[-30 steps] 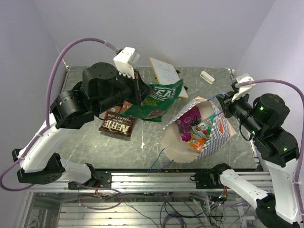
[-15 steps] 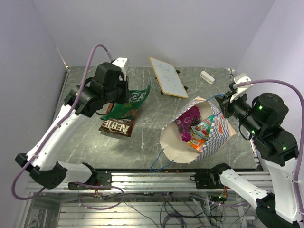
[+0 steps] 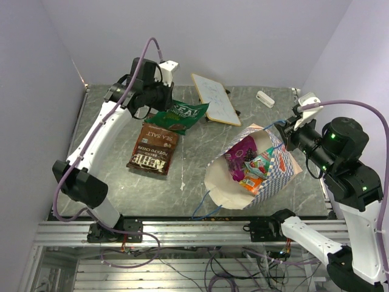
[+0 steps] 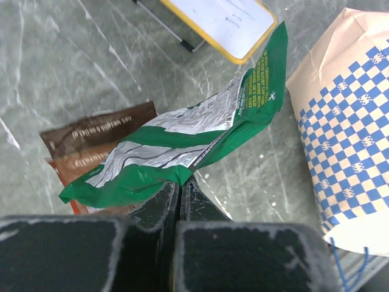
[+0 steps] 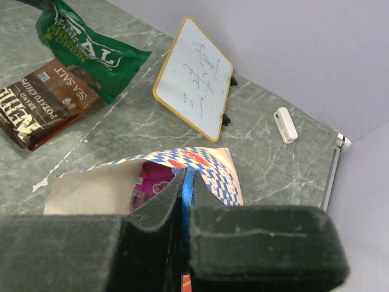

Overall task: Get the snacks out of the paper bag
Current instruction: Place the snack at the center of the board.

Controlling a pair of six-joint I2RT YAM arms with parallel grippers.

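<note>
Checkered paper bag lies open on its side at the right of the counter, snacks showing inside, its blue cord handle pinched in the jaws of the right gripper. The left gripper, jaws clamped on a green packet, holds it over a brown packet.

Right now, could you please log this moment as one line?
left gripper: shut on green packet | right gripper: shut on bag handle | paper bag: snacks inside | brown packet: on table
</note>
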